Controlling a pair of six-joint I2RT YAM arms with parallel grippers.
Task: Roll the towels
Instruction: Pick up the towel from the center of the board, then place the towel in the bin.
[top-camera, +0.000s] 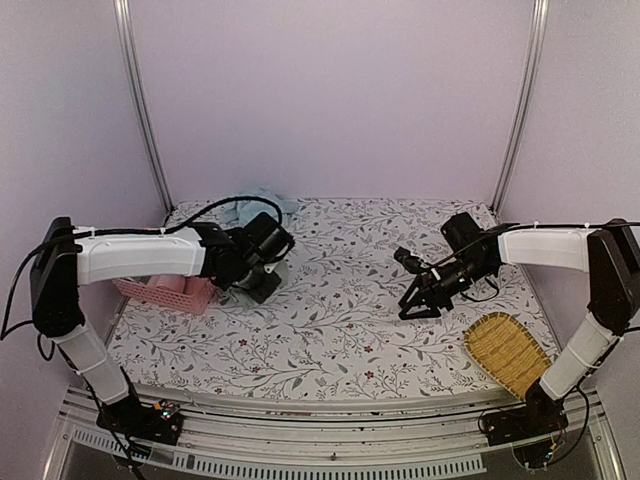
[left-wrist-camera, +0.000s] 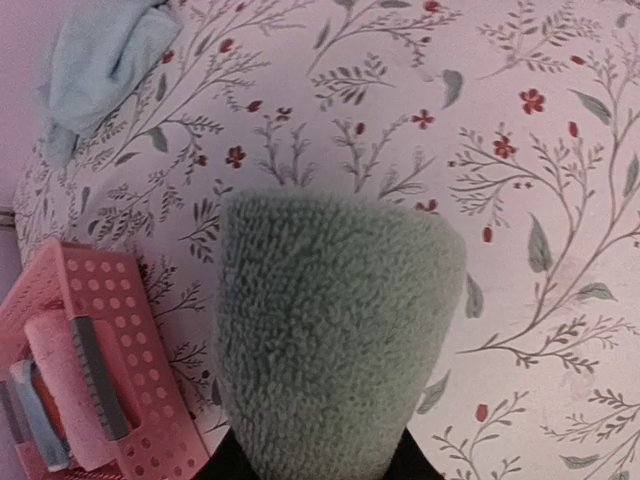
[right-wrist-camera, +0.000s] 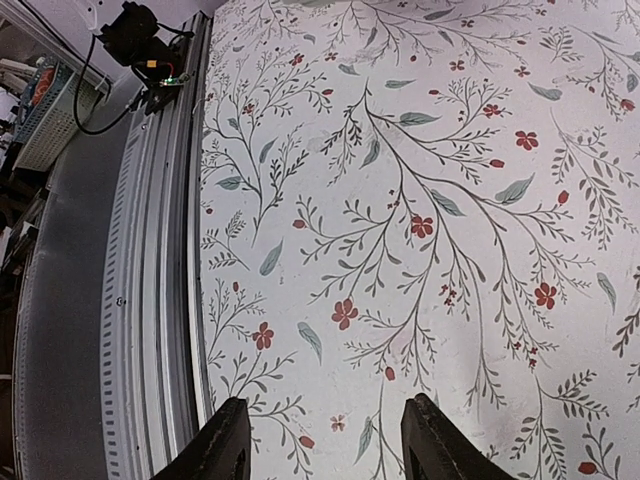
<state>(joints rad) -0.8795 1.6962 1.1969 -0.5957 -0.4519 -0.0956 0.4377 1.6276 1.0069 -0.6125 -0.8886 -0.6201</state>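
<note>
While the right gripper (right-wrist-camera: 325, 440) gapes empty, the left gripper (top-camera: 264, 284) clamps the sage green towel (left-wrist-camera: 335, 340), a plush roll beside the pink basket (left-wrist-camera: 110, 370); the light blue towel (left-wrist-camera: 105, 55) lies crumpled in the far-left corner.

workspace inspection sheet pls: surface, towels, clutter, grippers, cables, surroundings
surface: floral cloth, lying flat
job's things: green towel rolled, held in left gripper; blue towel bunched at far left corner
clutter: pink basket with items, left edge; woven tray, near right
grippers: left shut on green towel, fingers hidden; right gripper open, empty
cables: black cable arching over left arm; another along right arm
surroundings: lilac walls, metal posts
</note>
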